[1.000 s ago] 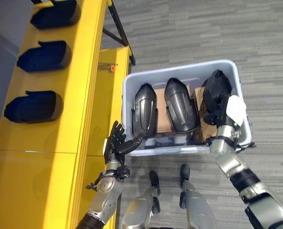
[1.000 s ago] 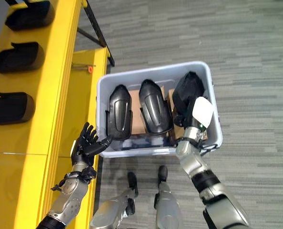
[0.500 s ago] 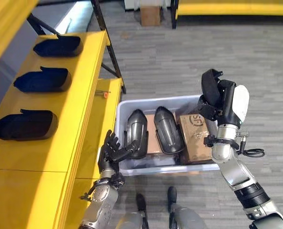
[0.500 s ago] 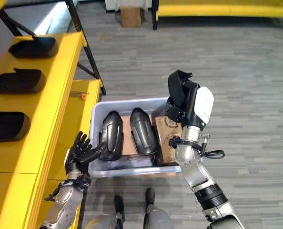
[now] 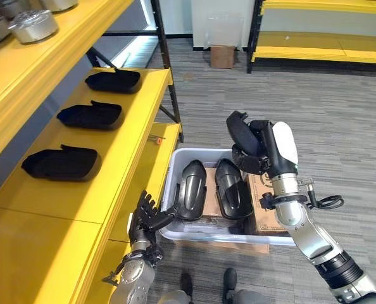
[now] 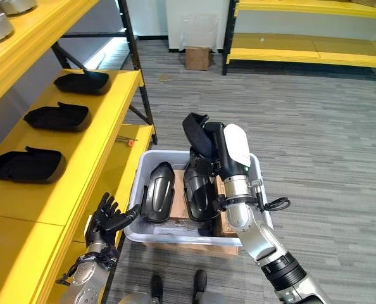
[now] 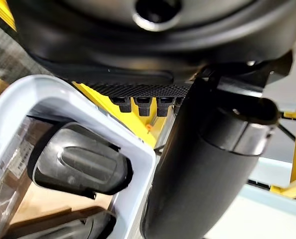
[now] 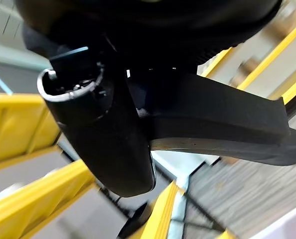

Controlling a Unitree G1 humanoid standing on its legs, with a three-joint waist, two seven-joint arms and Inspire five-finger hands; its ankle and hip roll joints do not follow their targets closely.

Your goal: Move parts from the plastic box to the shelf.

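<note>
right hand grips a black part above the plastic box; left hand, fingers spread, beside the box.

A cardboard box stands on the grey carpet.

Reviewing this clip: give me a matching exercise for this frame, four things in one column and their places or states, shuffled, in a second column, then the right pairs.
Things:
1. right hand
2. left hand
3. plastic box
4. small orange item

Places or states:
A. on the grey floor beside the yellow shelf, with two black parts and a cardboard box inside
B. lying on the lower yellow ledge
C. raised above the box, curled round a black part
D. fingers spread, holding nothing, near the box's corner

Pairs: 1-C, 2-D, 3-A, 4-B
</note>
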